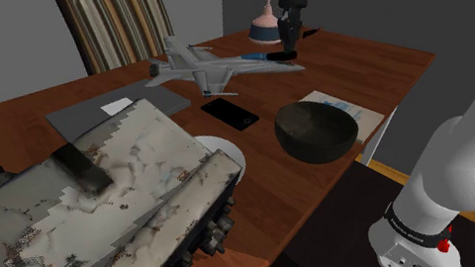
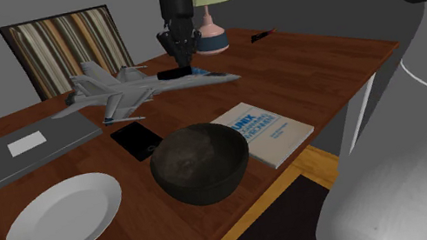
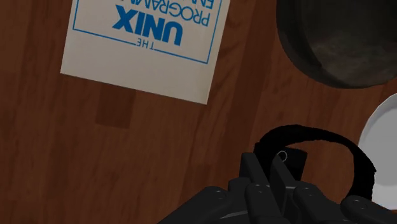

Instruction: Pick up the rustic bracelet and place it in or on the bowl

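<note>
Gripper fingers clamped on black bracelet rim, ring hanging level, clear of table. Bowl well apart; grasp sits past bowl's far side, so carry runs back toward arm's base.

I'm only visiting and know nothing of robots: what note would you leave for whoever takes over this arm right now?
Gripper: shut on the black bracelet, which looks lifted off the table beside the model jet.
Bowl: dark, empty, near the table's edge, next to the book.
Done: bracelet grasped and raised.
Left: carry it over the bowl and release it there.
</note>
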Robot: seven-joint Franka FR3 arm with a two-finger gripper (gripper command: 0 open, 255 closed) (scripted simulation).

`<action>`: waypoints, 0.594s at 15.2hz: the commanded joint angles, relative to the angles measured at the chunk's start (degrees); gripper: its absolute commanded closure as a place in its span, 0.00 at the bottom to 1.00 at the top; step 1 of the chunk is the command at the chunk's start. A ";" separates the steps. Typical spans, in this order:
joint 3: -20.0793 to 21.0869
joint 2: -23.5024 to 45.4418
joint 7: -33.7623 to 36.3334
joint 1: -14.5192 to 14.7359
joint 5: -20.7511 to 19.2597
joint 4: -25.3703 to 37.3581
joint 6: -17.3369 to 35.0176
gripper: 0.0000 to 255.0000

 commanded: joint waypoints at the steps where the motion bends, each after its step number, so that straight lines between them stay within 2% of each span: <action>1: 1.12 -4.23 1.85 0.57 -0.19 -4.29 0.46 1.00; 9: 6.05 -21.00 8.66 1.83 0.79 -19.93 0.65 1.00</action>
